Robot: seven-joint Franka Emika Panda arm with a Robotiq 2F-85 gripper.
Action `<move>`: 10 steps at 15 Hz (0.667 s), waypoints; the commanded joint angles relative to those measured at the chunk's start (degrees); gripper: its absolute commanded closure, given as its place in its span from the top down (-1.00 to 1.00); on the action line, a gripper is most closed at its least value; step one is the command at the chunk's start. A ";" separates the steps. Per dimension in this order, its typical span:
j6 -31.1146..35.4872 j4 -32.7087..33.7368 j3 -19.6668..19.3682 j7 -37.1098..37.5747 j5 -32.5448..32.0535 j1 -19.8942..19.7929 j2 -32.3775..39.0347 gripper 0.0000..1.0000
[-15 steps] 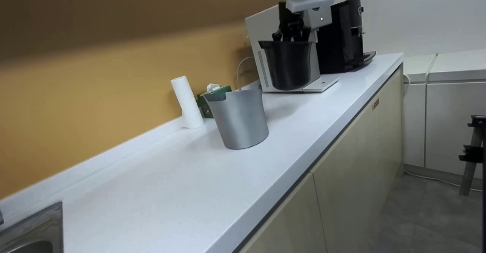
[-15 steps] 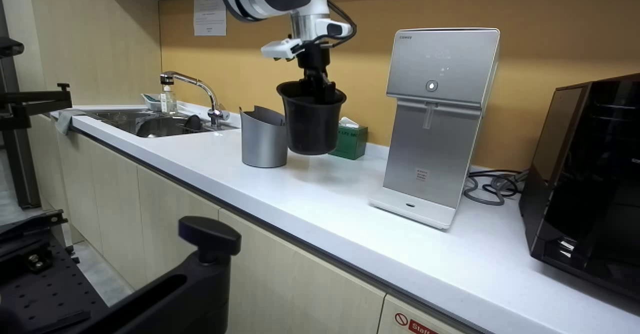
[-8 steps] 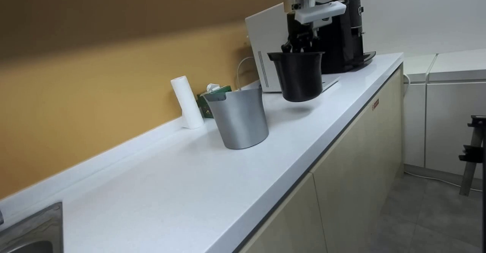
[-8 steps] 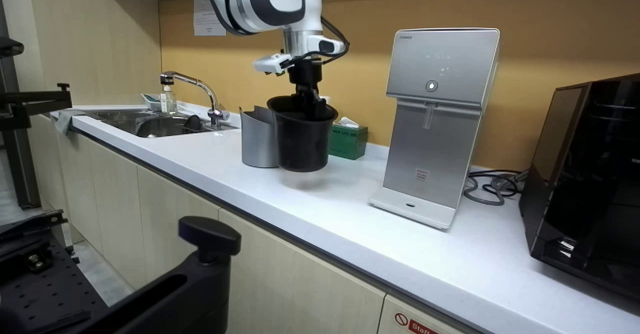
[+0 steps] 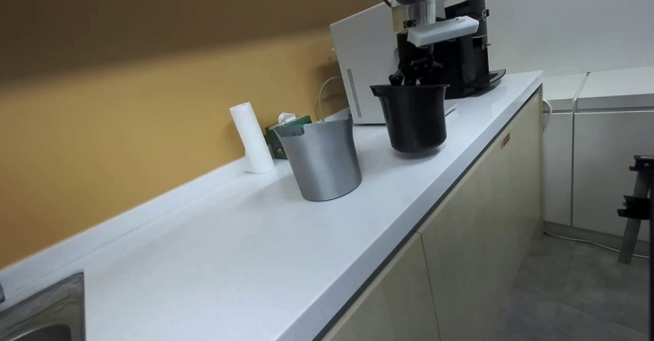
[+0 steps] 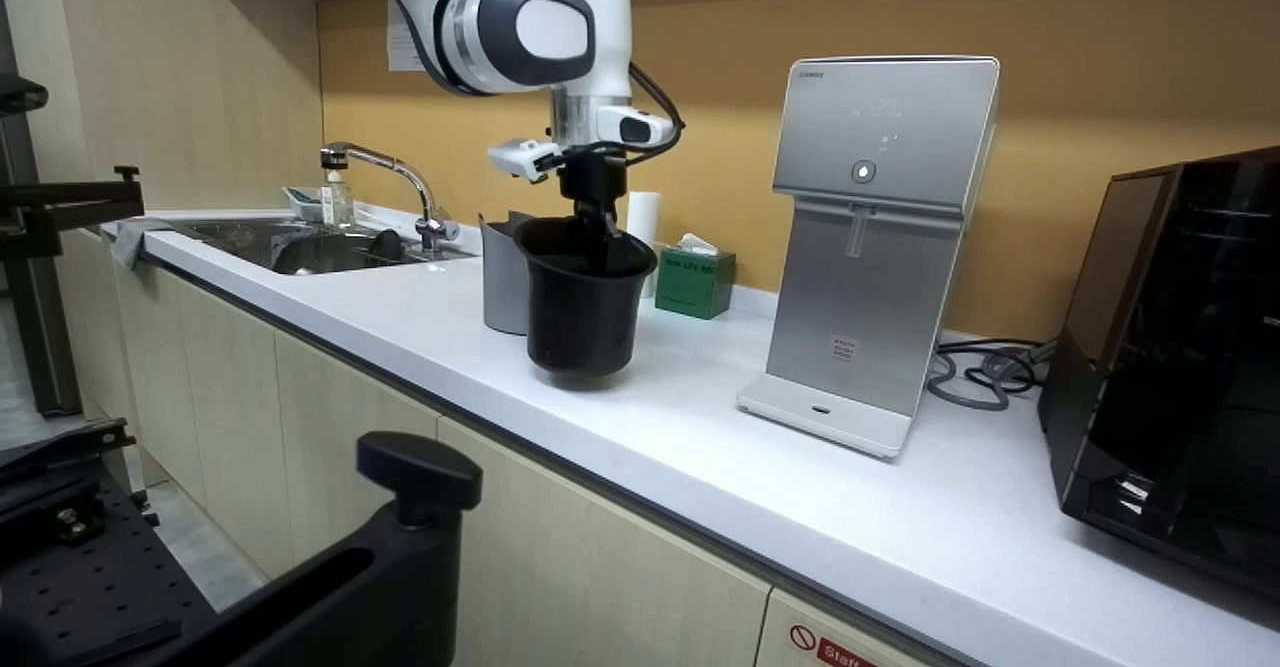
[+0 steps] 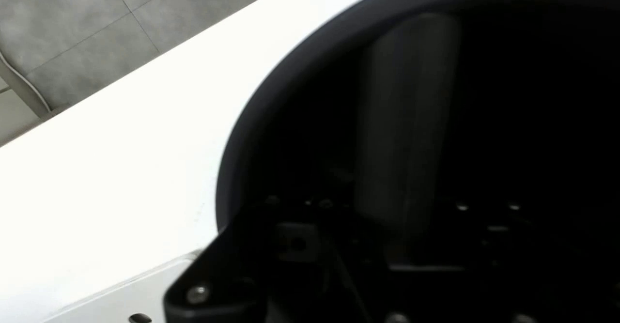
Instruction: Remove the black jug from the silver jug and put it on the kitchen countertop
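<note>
The black jug (image 5: 416, 118) hangs upright from my gripper (image 5: 418, 77), just above the white kitchen countertop (image 5: 230, 244). It also shows in an exterior view (image 6: 580, 322), with a small shadow beneath it. My gripper (image 6: 598, 237) points down with its fingers inside the black jug's mouth, holding it; the exact grip is hidden by the dark inside. The silver jug (image 5: 324, 162) stands upright on the countertop, apart from the black jug, and is partly hidden behind it in an exterior view (image 6: 505, 277). The wrist view shows the black jug's rim (image 7: 281, 76) and bright countertop (image 7: 121, 168).
A tall grey water dispenser (image 6: 880, 247) and a black coffee machine (image 6: 1180, 377) stand farther along the countertop. A green tissue box (image 6: 695, 282) and white paper roll (image 5: 252, 139) are by the wall. The countertop's front edge (image 5: 357, 269) runs along the near side. A sink (image 6: 250, 247) is at one end.
My gripper has moved down and towards the countertop's front edge with the black jug in it. The jug's bottom is now closer to the surface. The silver jug has not moved.
</note>
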 commanded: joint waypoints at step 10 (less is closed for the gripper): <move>5.94 -1.91 1.02 0.11 3.74 0.68 -0.15 0.06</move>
